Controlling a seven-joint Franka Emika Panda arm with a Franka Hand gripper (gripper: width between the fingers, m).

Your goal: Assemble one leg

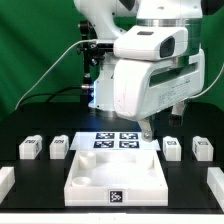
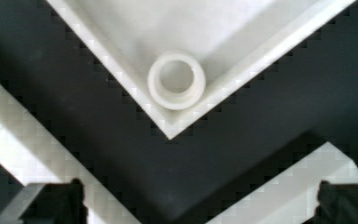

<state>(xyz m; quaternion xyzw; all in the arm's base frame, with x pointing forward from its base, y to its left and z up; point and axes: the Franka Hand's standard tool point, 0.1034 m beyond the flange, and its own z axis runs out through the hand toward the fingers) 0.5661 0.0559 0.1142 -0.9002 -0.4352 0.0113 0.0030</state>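
Four small white legs with tags stand in a row on the black table: two at the exterior view's left (image 1: 30, 148) (image 1: 59, 146) and two at its right (image 1: 172, 147) (image 1: 202, 148). The large white square panel (image 1: 113, 175) lies in front. My gripper (image 1: 148, 129) hangs low just off the panel's front right corner, next to the front right white piece. In the wrist view a panel corner with its round hole (image 2: 176, 80) lies ahead of my gripper (image 2: 197, 208). The dark fingertips (image 2: 48, 205) stand wide apart with nothing between them. No leg shows in the wrist view.
The marker board (image 1: 115, 140) lies just behind the panel. White blocky pieces sit at the table's front left (image 1: 5, 181) and front right (image 1: 214, 186). The arm's white body hides the middle of the back.
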